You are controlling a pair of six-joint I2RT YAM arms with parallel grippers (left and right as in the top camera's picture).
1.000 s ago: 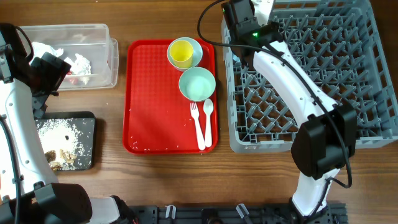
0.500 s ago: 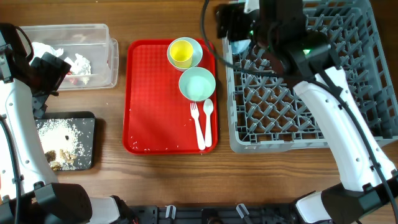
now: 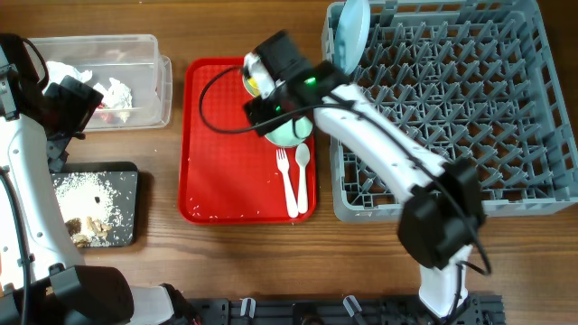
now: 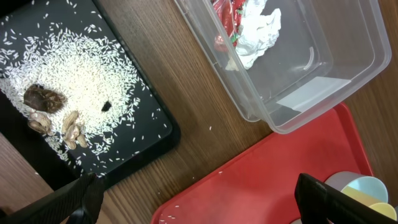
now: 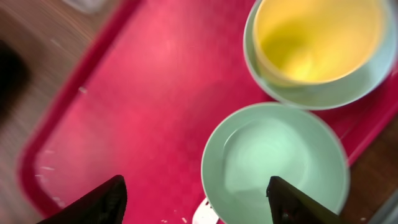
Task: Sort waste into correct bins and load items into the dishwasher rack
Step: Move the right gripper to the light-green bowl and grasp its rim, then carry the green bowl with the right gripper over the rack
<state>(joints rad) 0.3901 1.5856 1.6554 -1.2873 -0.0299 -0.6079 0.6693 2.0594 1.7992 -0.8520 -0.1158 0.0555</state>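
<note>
Swung leftward off the pegged grey rack (image 3: 470, 203), right gripper (image 5: 196, 202) hangs spread wide, empty, above the glossy round mint-green bowl (image 5: 273, 165), frame centre.

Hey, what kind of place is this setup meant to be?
Probably a mock cafeteria dish-return station: a red serving tray with bowls and cutlery, a grey dishwasher rack holding a plate, and a clear tub and black tray taking waste.
</note>
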